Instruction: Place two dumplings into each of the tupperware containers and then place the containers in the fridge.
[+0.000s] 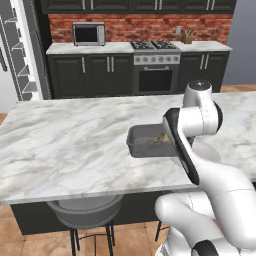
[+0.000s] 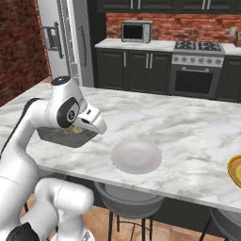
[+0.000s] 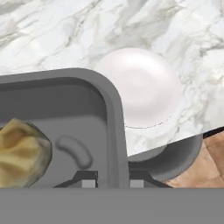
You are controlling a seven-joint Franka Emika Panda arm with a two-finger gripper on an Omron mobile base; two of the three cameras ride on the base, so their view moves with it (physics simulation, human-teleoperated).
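A grey tupperware container [image 1: 142, 141] sits near the front edge of the marble island, and the second one is out of view. Tan dumplings [image 1: 160, 138] lie inside it, and the hand view shows one of them [image 3: 22, 153] close up at lower left. My gripper [image 3: 113, 183] is shut on the container's wall [image 3: 114, 131], with one fingertip on each side of it. In the right base view the container shows below the hand. I cannot tell whether the container rests on the counter or hangs just above it. The fridge [image 2: 61, 37] stands at the back left.
A round white plate [image 2: 136, 156] lies on the island just right of the container, and a yellow-rimmed plate [image 2: 235, 172] is at the far right edge. Grey stools [image 1: 85, 210] stand below the island's front edge. Stove and microwave line the back wall.
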